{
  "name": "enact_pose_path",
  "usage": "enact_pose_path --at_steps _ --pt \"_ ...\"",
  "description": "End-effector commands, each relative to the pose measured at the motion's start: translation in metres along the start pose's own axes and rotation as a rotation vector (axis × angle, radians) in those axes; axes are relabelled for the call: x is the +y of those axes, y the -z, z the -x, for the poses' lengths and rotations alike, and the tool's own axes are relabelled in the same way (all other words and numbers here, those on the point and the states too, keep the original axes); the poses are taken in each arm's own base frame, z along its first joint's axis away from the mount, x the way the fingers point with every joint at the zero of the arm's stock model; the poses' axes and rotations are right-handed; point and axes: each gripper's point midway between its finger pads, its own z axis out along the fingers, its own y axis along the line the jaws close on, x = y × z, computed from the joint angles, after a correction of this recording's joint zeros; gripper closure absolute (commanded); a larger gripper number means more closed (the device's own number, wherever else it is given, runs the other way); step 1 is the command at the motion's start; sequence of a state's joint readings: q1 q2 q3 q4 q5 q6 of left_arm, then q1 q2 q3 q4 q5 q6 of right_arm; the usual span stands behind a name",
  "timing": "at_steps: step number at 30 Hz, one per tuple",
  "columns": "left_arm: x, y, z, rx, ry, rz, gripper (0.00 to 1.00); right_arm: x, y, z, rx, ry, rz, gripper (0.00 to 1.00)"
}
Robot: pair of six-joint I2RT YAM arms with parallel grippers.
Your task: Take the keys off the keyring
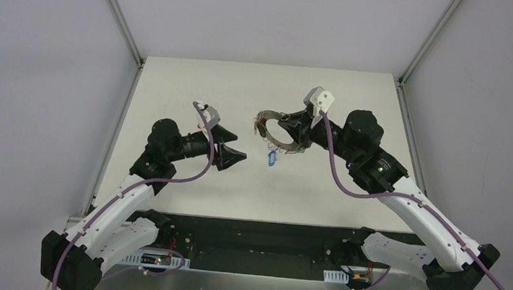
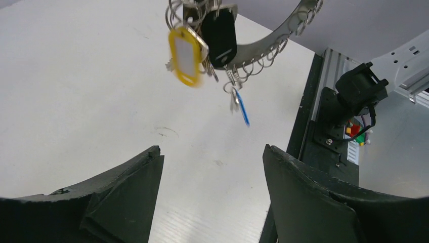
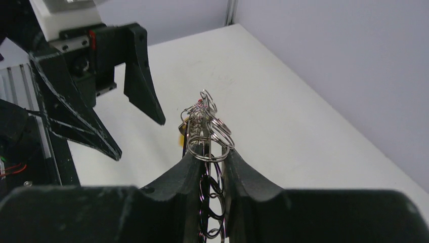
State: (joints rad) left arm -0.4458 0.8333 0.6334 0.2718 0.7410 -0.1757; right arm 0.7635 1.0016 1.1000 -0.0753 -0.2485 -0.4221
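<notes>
**Step in hand (judged):** the left arm takes one key off while the right arm presents the ring.

**Right gripper** (image 3: 208,158): jaws closed on the keyring (image 1: 273,128), pinching its flat band edge-on. The ring is held up off the counter (image 1: 197,81), between the two arms. Small wire loops (image 2: 255,66) fringe its lower rim.

**Left gripper** (image 2: 212,195): jaws spread wide with nothing between them. It sits near the ring but apart from it, aimed about level toward the hanging cluster.

**Keys, from the left wrist view:**
- A yellow-headed key (image 2: 186,55) and a black tag (image 2: 220,31) are bunched together at the near end of the ring.
- A blue key (image 2: 242,107) hangs lowest and alone from a loop, apart from the bunch. It looks slightly blurred; I cannot tell whether it is swinging.

**How to do it well (judgement):**
- Go for the blue key first. It is isolated, so both jaws have room around it.
- Let it hang quiet before closing.
- Close on the coloured plastic head, flat faces against the jaws. Avoid the silver blade and the wire loop.
- Approach from below and to the side away from the yellow and black bunch, so the open jaws do not sweep into it or snag neighbouring loops.
- The ring is pinched at one spot only and could pivot under load. Work the key off its loop gently rather than tugging straight, and pull roughly in the ring's plane.
- Watch the right jaws for slip.
</notes>
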Motion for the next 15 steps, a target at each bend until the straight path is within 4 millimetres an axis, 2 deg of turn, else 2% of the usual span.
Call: enact_pose_path --at_steps 1,3,8,15 --pt "-0.006 -0.004 0.015 -0.02 -0.013 -0.035 0.25 -0.002 0.002 0.082 -0.264 0.099 0.016 1.0" --pt "-0.005 -0.004 0.014 -0.017 -0.012 -0.035 0.25 0.0 0.002 0.103 -0.318 0.1 0.035 1.0" --pt "-0.007 -0.003 0.015 -0.021 -0.032 -0.046 0.23 0.01 -0.002 0.134 -0.392 0.072 0.111 1.0" --pt "-0.008 -0.001 0.016 -0.043 -0.073 -0.048 0.2 0.023 -0.006 0.162 -0.472 0.008 0.209 1.0"
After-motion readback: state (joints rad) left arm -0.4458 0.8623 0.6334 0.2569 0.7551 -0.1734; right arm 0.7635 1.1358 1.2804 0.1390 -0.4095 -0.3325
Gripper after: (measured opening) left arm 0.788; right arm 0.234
